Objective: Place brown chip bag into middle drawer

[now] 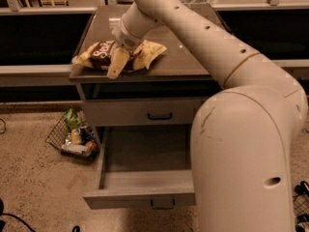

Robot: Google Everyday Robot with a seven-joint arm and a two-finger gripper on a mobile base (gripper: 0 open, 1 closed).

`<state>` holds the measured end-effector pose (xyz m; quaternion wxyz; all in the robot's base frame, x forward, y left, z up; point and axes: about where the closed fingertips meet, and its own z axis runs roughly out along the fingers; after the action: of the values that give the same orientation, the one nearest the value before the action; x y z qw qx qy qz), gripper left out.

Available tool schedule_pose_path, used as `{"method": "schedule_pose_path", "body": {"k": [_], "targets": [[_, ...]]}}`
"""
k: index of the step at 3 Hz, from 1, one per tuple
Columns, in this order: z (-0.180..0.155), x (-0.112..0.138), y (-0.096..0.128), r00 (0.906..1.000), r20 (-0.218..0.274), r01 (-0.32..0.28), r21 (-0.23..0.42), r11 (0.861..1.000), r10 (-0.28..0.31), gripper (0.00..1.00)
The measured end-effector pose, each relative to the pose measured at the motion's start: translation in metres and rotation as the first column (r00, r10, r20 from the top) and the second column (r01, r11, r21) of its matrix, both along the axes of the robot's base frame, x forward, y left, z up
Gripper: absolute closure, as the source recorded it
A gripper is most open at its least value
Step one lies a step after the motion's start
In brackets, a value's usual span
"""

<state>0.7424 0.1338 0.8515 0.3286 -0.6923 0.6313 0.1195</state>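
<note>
The brown chip bag (99,52) lies on the top of the cabinet (193,57) near its front left corner, dark brown in the middle with pale tan ends. My gripper (118,62) is down on the bag's middle, over its front edge, and hides part of it. The arm reaches in from the right foreground. The middle drawer (145,151) is pulled out below, grey and empty, with its small dark handle (161,205) on the front.
A closed grey drawer front with a black handle (159,116) sits above the open drawer. A wire basket of groceries (72,137) stands on the speckled floor to the left of the cabinet. My arm's large body (246,168) covers the right side.
</note>
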Motion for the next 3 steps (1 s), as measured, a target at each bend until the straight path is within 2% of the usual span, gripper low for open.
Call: {"method": "schedule_pose_path", "body": {"k": [1,3], "targets": [[-0.0154,0.0063,0.0094,0.9999,0.003,0.014,0.007,1.000,-0.014,0.15],[-0.0177,-0.0003,0.0108,0.9984,0.032,0.043,0.085,0.995,-0.046,0.63]]}}
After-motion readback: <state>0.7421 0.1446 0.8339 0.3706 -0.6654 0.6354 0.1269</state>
